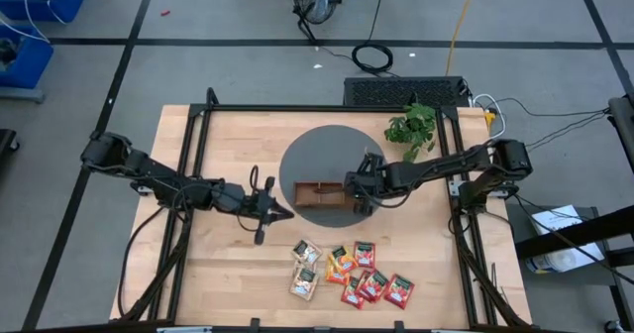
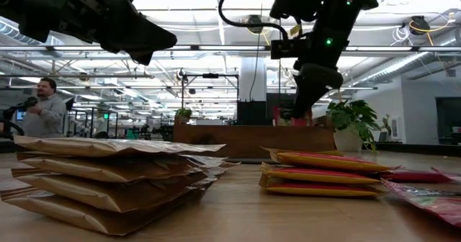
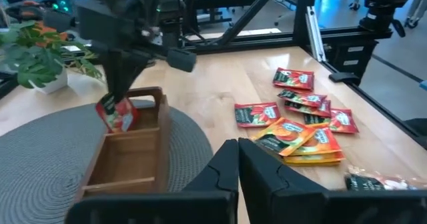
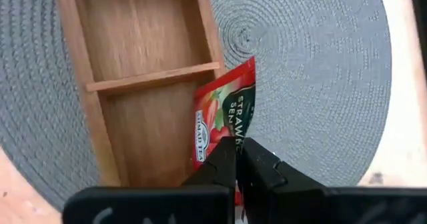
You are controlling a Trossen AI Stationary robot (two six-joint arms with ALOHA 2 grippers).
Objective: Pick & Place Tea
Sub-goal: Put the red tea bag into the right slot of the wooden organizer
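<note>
A brown wooden tray [image 1: 319, 194] with compartments rests on a round grey mat [image 1: 317, 155]. Above the tray's right end, my right gripper [image 1: 360, 198] is shut on a red tea sachet [image 4: 227, 117], which also shows in the left wrist view [image 3: 117, 115]. Whether the sachet touches the tray, I cannot tell. Several more red, orange and pale tea sachets [image 1: 349, 274] lie in a loose heap on the wooden table near its front edge. My left gripper [image 1: 275, 212] hovers shut and empty to the left of the tray. My right gripper pinches the red sachet between its two fingers at one edge [image 4: 232, 136]. The fingers slant down from above and from the table's right. The sachet hangs tilted below the fingers, its lower end over the tray's end compartment and side wall [image 4: 212, 44].
A potted green plant [image 1: 411, 130] stands at the far right of the table, behind my right arm. Bare wood lies between the tray and the sachet heap. A person [image 2: 45, 109] stands in the room far behind the table.
</note>
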